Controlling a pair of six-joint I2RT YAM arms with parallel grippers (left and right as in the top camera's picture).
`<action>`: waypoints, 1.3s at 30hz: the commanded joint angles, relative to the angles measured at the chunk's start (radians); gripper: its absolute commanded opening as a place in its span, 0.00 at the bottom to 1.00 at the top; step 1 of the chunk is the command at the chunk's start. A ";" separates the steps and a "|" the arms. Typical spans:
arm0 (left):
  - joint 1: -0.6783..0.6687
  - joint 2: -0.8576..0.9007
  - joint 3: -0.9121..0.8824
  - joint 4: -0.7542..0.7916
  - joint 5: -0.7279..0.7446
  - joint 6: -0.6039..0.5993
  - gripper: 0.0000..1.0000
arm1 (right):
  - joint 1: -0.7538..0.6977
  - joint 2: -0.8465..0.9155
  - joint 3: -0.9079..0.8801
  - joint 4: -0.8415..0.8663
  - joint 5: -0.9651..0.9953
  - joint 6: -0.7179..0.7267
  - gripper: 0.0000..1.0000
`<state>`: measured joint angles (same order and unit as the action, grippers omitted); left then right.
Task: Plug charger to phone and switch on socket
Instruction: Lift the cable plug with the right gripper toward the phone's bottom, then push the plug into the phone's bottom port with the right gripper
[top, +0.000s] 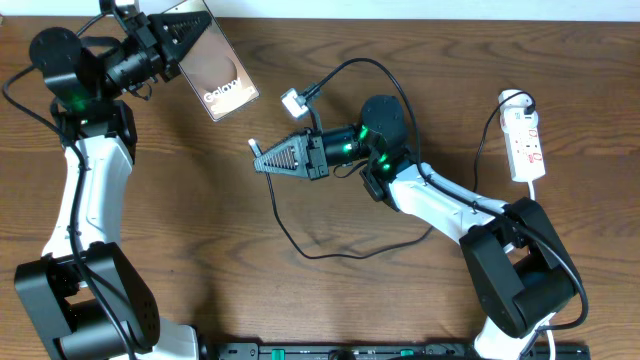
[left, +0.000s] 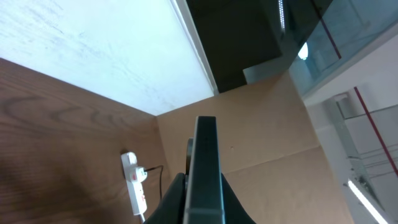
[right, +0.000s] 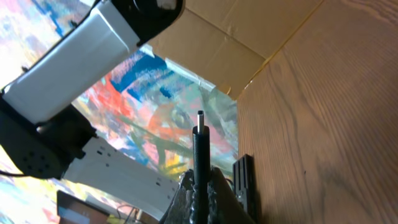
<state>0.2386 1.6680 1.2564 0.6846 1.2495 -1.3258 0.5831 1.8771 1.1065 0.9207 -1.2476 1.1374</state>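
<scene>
left gripper is clamped on the phone, holding it tilted up at the table's far left corner. right gripper pinches the charger just behind its tip, mid-table and apart from the phone. socket lies way over by the right edge.

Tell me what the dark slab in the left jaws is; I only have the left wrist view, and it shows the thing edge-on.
Observer: Overhead, it is the phone, screen up with "Galaxy" lettering, held by the left gripper near the table's far-left corner.
Operator: Where is the charger, then?
Observer: The right gripper is shut on the charger just behind its plug tip, at mid-table and apart from the phone.
</scene>
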 joint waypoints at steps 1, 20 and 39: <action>0.000 -0.019 0.024 0.014 -0.011 -0.026 0.07 | 0.004 0.006 0.007 0.019 0.033 0.039 0.01; -0.045 -0.019 0.024 0.014 0.056 0.012 0.07 | 0.004 0.006 0.007 0.206 0.069 0.080 0.01; -0.055 -0.019 0.024 0.013 0.105 0.016 0.07 | -0.010 0.006 0.007 0.206 0.101 0.081 0.01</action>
<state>0.1814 1.6680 1.2564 0.6849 1.3376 -1.3266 0.5808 1.8774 1.1061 1.1202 -1.1698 1.2133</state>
